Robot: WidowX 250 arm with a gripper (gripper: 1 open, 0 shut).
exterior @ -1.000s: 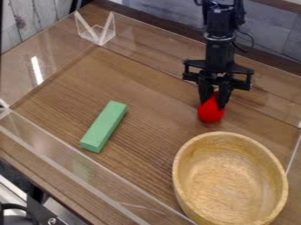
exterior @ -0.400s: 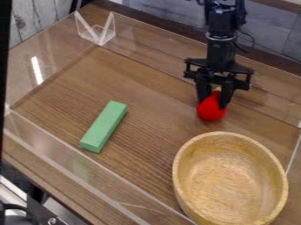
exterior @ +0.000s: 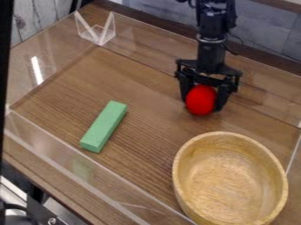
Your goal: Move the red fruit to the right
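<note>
The red fruit (exterior: pixel 202 100) is a small bright red rounded toy held just off the wooden table, right of centre and just above the wooden bowl. My black gripper (exterior: pixel 207 94) hangs straight down over it. Its fingers are closed on either side of the fruit, and the fruit sits between them, lifted just off the table.
A large wooden bowl (exterior: pixel 231 178) fills the lower right. A green rectangular block (exterior: pixel 104 126) lies at left centre. Clear acrylic walls (exterior: pixel 53 57) border the table, with a clear stand (exterior: pixel 97 29) at the back left.
The gripper, open around the red fruit a second ago, has closed its fingers on it. The fruit now hangs just off the table, slightly left of where it lay.
</note>
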